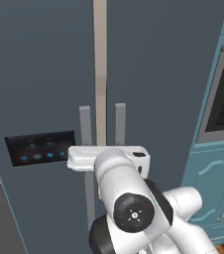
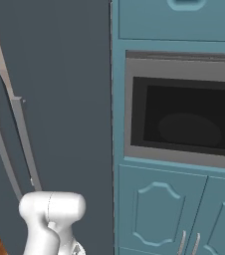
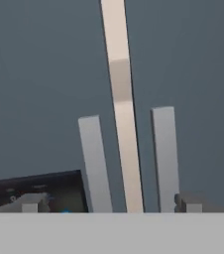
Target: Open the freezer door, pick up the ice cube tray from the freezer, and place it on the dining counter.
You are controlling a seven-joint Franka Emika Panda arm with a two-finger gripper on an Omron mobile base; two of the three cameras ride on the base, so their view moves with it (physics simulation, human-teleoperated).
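You are facing the closed fridge front. The freezer door (image 1: pixel 39 99), dark slate-grey, carries its black display panel (image 1: pixel 40 148) with blue lights across the middle of its width, and its grey vertical bar handle (image 1: pixel 85 130) runs just beside the pale strip (image 1: pixel 100 74) that separates the two doors. The plain door (image 1: pixel 158 89) to the right has its own bar handle (image 1: pixel 120 124), standing just across that strip. Both doors sit flush and shut.

Your pincer (image 3: pixel 109 202) hangs wide open in front of the doors, holding nothing. In the hand view, its two grey fingertips (image 3: pixel 32 203) rise at the bottom edge, one over the display panel and the other beside the right-hand handle, so both handles and the pale strip lie between them. Whether the tips touch the door you cannot tell.

From the left base view, the white arm (image 1: pixel 134 198) reaches forward at about the height of the display panel. To the right of the fridge stands a teal cabinet (image 2: pixel 159 209) with a built-in oven (image 2: pixel 184 114), its glass dark.
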